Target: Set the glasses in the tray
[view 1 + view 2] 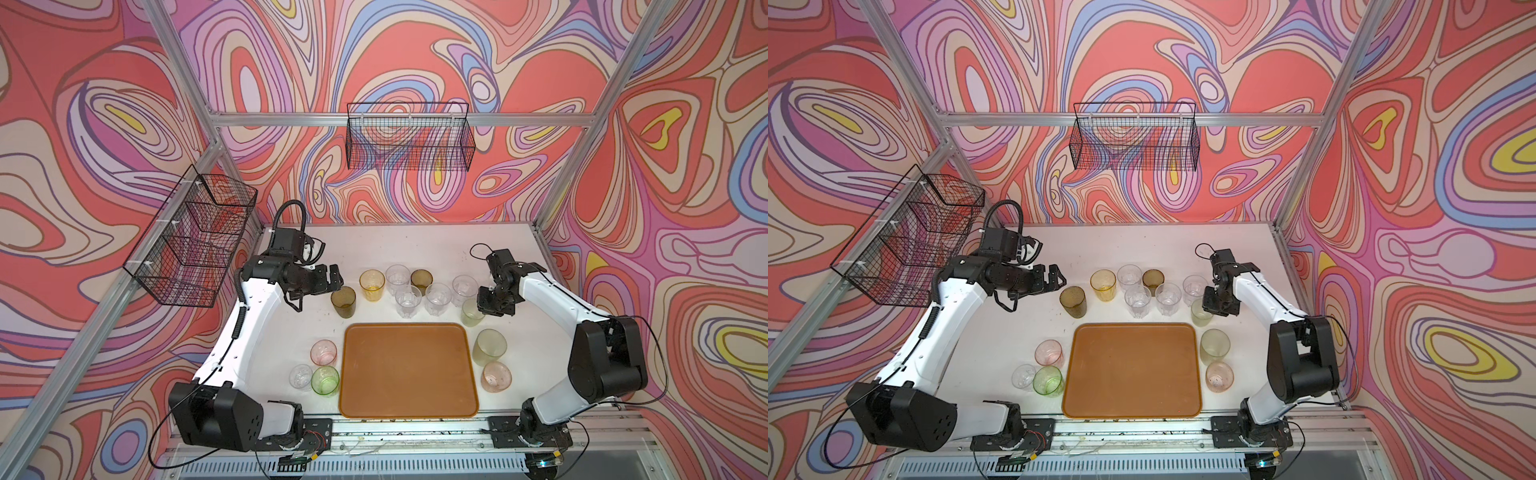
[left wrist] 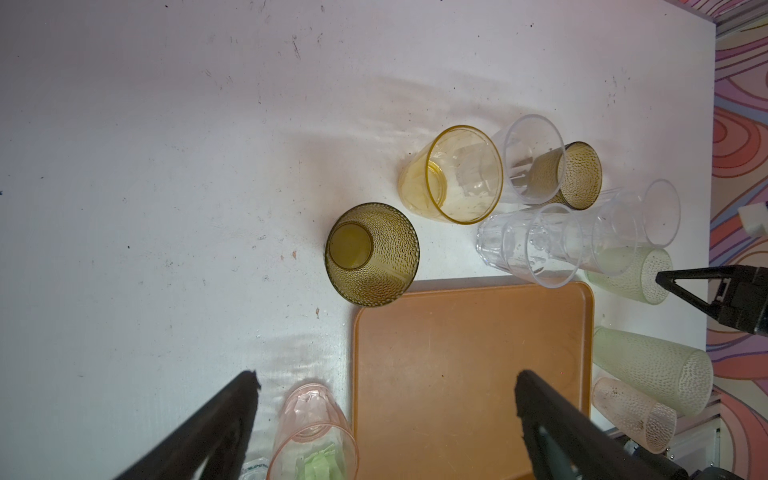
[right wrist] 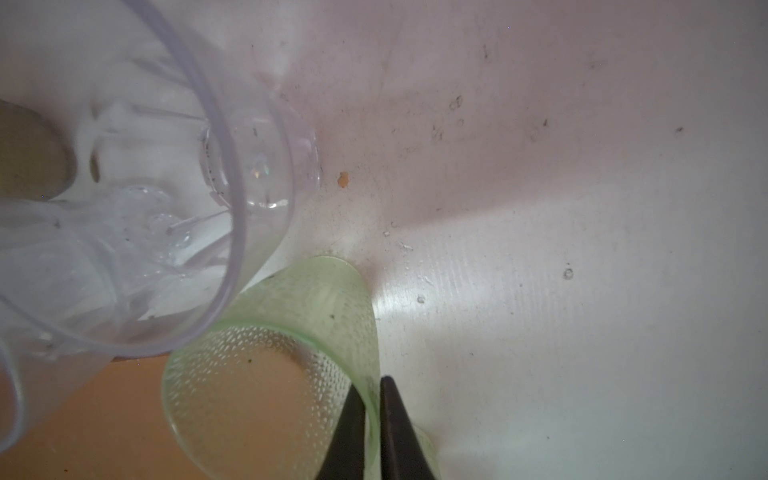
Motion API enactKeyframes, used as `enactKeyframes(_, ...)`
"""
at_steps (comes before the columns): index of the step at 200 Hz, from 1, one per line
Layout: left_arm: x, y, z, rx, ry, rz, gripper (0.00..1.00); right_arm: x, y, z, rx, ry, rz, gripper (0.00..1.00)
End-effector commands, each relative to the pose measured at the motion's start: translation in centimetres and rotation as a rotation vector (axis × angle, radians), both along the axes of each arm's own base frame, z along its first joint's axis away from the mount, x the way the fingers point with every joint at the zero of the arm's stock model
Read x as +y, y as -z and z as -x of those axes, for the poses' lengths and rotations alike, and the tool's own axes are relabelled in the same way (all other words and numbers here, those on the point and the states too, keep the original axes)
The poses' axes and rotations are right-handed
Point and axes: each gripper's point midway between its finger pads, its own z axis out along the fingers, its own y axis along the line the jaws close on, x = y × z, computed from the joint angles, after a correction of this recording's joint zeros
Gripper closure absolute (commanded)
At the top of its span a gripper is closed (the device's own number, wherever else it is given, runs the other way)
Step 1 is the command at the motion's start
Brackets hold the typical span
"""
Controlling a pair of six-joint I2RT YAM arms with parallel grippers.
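I'm working over a white tabletop [image 1: 374, 249], scuffed and speckled with dark flecks. It is boxed in by an aluminium frame [image 1: 399, 119] and walls [image 1: 685, 208] printed with swirls of red, pink, lilac, blue and yellow. Two black wire baskets hang here, a back basket [image 1: 409, 137] on the far wall and a side basket [image 1: 191, 241] on the left wall.

The orange-brown tray [image 1: 409, 370] lies flat at the front middle of the table, between my two arm bases.

I count thirteen tumblers, all upright on the table outside the tray:
- Five clear faceted tumblers [image 1: 408, 301], four in the cluster beyond the tray and one at the front left.
- One amber tumbler [image 1: 371, 284].
- Two olive-brown tumblers, the larger olive tumbler [image 1: 343, 302] and the smaller olive tumbler [image 1: 421, 280].
- Two pale green ones, the held pale green tumbler [image 3: 291, 332] and the free pale green tumbler [image 1: 489, 347].
- Two pink ones, a left pink tumbler [image 1: 323, 352] and a right pink tumbler [image 1: 496, 376].
- One bright green tumbler [image 1: 325, 380].

My left gripper [image 2: 386, 380] hangs above the table beside the larger olive tumbler, jaws spread wide and holding nothing. My right gripper [image 3: 370, 386] is pinched on the wall of the held pale green tumbler, just past the tray's far right corner. One finger is inside the rim and one outside.
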Motion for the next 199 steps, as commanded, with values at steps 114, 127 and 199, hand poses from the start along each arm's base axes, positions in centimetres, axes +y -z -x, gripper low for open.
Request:
enactKeyframes(114,-1.0,0.8,0.1,0.040,0.038,0.026,0.02,-0.4,-3.8,1.5,0.010,-0.072,0.034,1.00)
enactKeyframes(127,-1.1,0.7,0.1,0.037,0.042,0.027,0.02,-0.3,-4.3,1.8,0.007,-0.081,0.033,1.00)
enactKeyframes(199,-2.2,0.3,0.3,0.020,0.098,0.052,0.02,2.4,-5.7,2.5,-0.025,-0.158,-0.023,1.00)
